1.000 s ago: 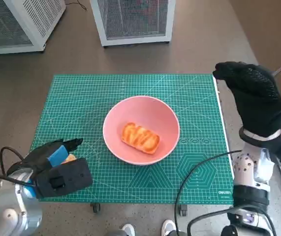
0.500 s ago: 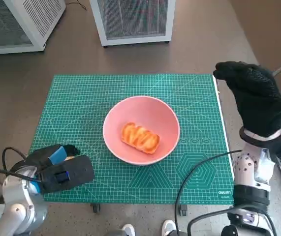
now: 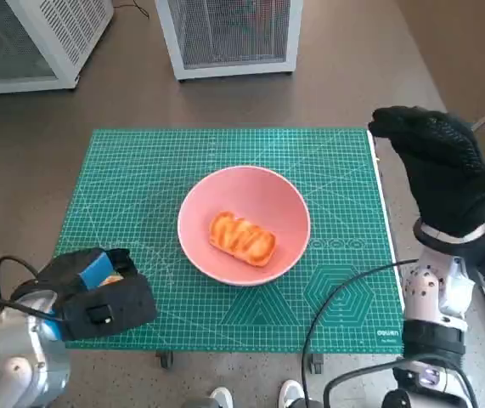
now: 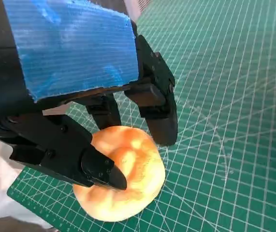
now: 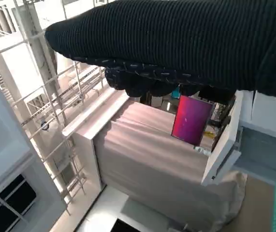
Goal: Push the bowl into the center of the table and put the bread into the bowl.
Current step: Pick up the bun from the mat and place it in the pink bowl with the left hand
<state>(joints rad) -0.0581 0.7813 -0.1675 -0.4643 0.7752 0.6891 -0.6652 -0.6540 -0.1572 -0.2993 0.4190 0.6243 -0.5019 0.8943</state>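
A pink bowl [image 3: 267,189] stands in the middle of the green cutting mat [image 3: 140,170] with a glazed bread [image 3: 242,239] lying in it. At the mat's front left corner, my left hand [image 3: 89,285] is curled over a second bread roll [image 3: 111,279]. In the left wrist view that roll [image 4: 128,188] lies on the mat, the thumb pressing on its near side and the black fingers [image 4: 159,116] touching its far side. My gloved right hand [image 3: 437,174] hangs raised above the table's right edge, fingers stretched out, holding nothing.
Two white mesh cabinets [image 3: 229,34] [image 3: 30,38] stand on the floor behind the table. A black cable [image 3: 344,289] loops over the mat's front right corner. A person's shoes [image 3: 221,397] show below the front edge.
My left hand has drawn back towards the front left corner and its fingers have curled down around the bread roll. Bowl, bread in it and right hand have not moved.
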